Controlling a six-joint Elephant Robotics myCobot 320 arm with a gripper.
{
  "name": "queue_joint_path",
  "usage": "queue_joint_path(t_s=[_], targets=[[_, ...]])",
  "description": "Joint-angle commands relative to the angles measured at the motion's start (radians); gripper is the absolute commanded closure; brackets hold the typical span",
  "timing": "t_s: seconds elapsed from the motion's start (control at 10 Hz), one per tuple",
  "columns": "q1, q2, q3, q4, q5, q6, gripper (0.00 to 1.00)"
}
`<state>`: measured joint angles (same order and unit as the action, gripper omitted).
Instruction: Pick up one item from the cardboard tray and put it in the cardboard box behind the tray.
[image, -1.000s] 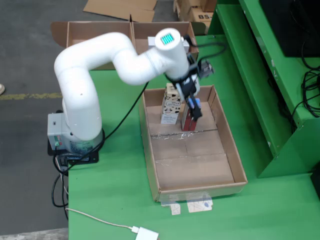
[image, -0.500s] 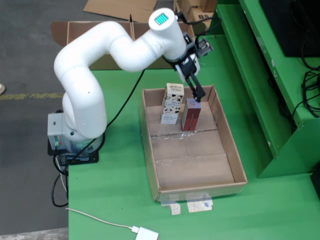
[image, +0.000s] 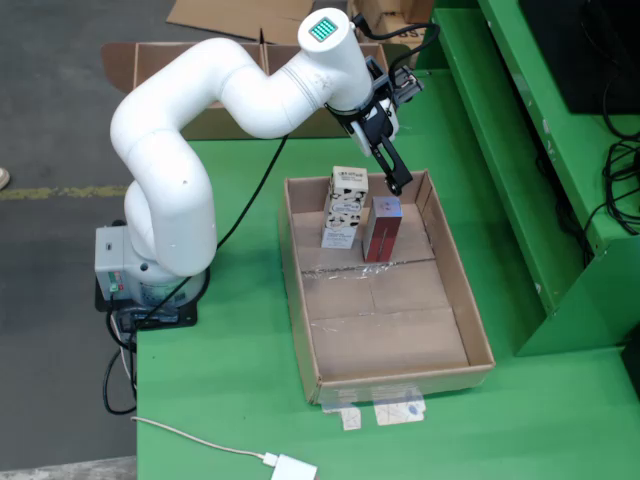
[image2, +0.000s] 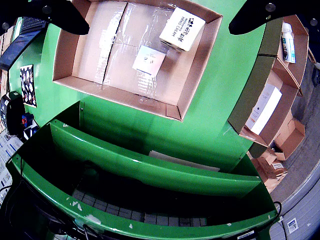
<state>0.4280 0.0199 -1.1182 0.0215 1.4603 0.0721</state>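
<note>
Gripper (image: 397, 186) spread, holding nothing, hovering above tray's far end. Red box (image: 382, 229) and patterned carton (image: 343, 207) both stand in tray (image: 400, 345). Nothing picked, neither in back box (image: 190, 70); my whole task remains.

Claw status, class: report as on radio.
Claw open, empty, above tray. Red box and white carton upright in tray. Nothing in the way.

Matt cardboard tray (image: 455, 300) w/ glossy tape; glossy plastic arm (image: 170, 170)

arm (image: 200, 110): arched over | pincer (image: 398, 186): jaws apart, empty
</note>
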Motion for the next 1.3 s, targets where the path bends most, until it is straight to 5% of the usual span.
queue_joint_path(t_s=[0.0, 1.2], targets=[[0.005, 0.026, 0.007, 0.021, -0.005, 0.007, 0.0], [0.03, 0.048, -0.121, 0.033, -0.011, 0.034, 0.0]])
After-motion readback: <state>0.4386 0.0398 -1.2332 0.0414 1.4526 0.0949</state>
